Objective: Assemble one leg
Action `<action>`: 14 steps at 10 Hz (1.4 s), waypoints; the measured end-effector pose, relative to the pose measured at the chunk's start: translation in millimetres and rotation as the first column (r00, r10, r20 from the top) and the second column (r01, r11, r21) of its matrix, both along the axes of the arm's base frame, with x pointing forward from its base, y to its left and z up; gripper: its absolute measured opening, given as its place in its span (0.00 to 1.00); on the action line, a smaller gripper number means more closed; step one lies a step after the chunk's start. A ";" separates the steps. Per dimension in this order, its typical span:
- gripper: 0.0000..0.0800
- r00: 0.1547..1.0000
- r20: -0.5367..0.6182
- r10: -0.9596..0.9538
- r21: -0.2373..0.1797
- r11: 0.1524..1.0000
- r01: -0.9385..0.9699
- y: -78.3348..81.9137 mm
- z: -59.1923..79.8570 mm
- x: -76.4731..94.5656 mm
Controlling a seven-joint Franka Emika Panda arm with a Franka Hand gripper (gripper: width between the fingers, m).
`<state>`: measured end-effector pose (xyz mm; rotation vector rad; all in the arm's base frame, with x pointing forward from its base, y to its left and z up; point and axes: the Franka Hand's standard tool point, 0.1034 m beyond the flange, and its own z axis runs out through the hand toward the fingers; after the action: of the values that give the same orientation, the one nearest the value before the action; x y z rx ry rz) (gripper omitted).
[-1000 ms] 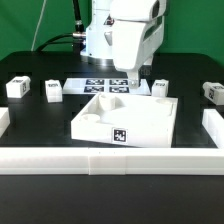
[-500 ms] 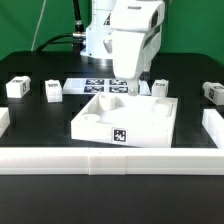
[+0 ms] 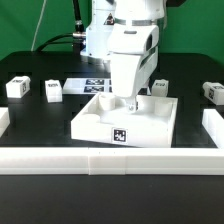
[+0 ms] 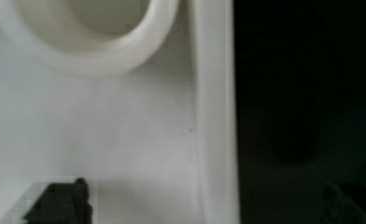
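The large white square panel (image 3: 128, 118) lies in the middle of the table, with a tag on its front wall. My gripper (image 3: 131, 100) hangs low over its far rim, open and empty. In the wrist view the gripper (image 4: 201, 206) straddles the panel's rim (image 4: 212, 120): one dark fingertip (image 4: 59, 204) is over the white panel floor, the other faintly over the black table. A round corner hole (image 4: 91, 30) shows ahead. Small white legs with tags stand apart: two at the exterior view's left (image 3: 16, 87) (image 3: 52, 90), one behind the panel (image 3: 160, 87), one at the far right (image 3: 211, 91).
The marker board (image 3: 88, 86) lies behind the panel, partly hidden by the arm. A low white wall (image 3: 110, 160) runs along the front of the table, with short white walls at the left (image 3: 4, 120) and right (image 3: 214, 125) sides.
The gripper has come down and a little toward the front, from above the panel's far edge to just over its rim. The panel and legs have not moved.
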<state>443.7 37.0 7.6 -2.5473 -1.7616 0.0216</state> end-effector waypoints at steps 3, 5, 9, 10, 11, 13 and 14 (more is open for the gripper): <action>0.64 1.000 0.000 -0.001 0.000 1.000 0.001 -0.2 0.0 0.1; 0.45 1.000 0.000 -0.001 0.000 1.000 0.001 -0.3 0.0 0.1; 0.07 1.000 0.012 -0.002 0.001 1.000 0.002 -0.1 1.1 2.7; 0.07 1.000 0.012 -0.002 0.001 1.000 0.002 -0.1 1.2 2.9; 0.07 1.000 0.013 -0.002 0.001 1.000 0.002 -0.1 1.2 3.0; 0.07 1.000 0.013 -0.002 0.001 1.000 0.002 -0.1 1.3 3.1; 0.07 1.000 0.013 -0.002 0.001 1.000 0.002 -0.1 1.3 3.1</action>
<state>446.8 36.9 8.9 -2.5544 -1.7628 0.0033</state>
